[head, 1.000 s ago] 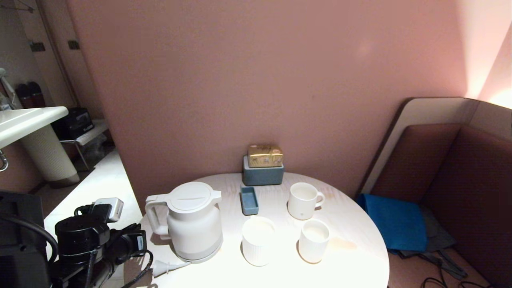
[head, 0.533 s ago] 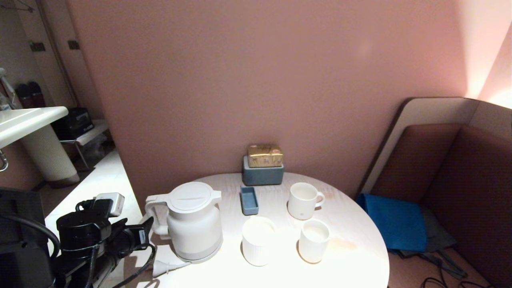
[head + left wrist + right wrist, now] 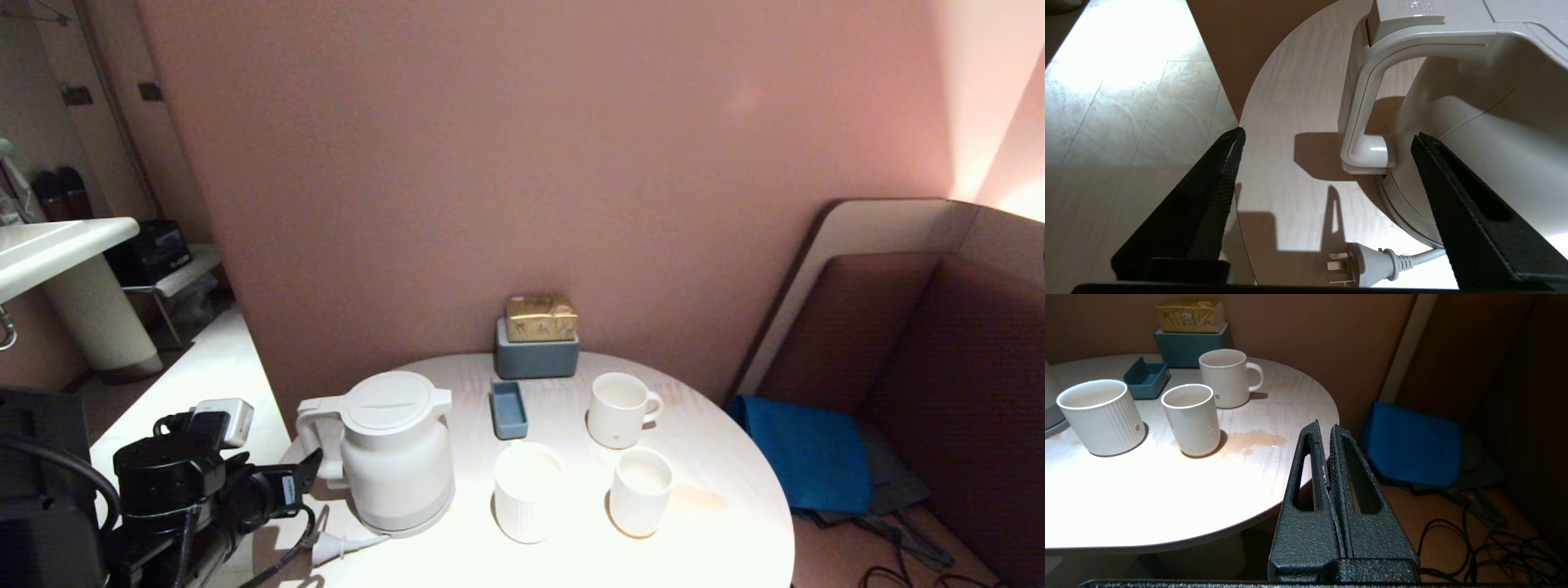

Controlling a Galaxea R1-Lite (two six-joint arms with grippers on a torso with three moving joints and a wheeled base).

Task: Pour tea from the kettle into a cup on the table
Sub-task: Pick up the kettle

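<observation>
White kettle (image 3: 397, 451) is stood on the table (image 3: 718, 539), left of the cup (image 3: 641, 492). The left gripper (image 3: 1327, 139) has been moved closer to its handle, jaws wide apart; a grab is probably next. The right gripper (image 3: 1324, 428) is parked, jaws together

— What do we see of our own body from the head view?

— Our left arm (image 3: 175, 490): matte black rounded housings, a small white and grey box (image 3: 227, 411) mounted on top, and black cables (image 3: 57, 469) looping round the joints. A small pale label (image 3: 287, 492) sits on the wrist block.

— And the left gripper (image 3: 1327, 139) up close?

— Two long black wedge-shaped fingers (image 3: 1208, 196) with finely ribbed inner pads, tapering to narrow tips.

— Our right gripper (image 3: 1327, 430)?

— Black fingers (image 3: 1359, 486) with a rough, pebbled finish; each has a long slot cut through it, and both widen into one chunky black base
</observation>
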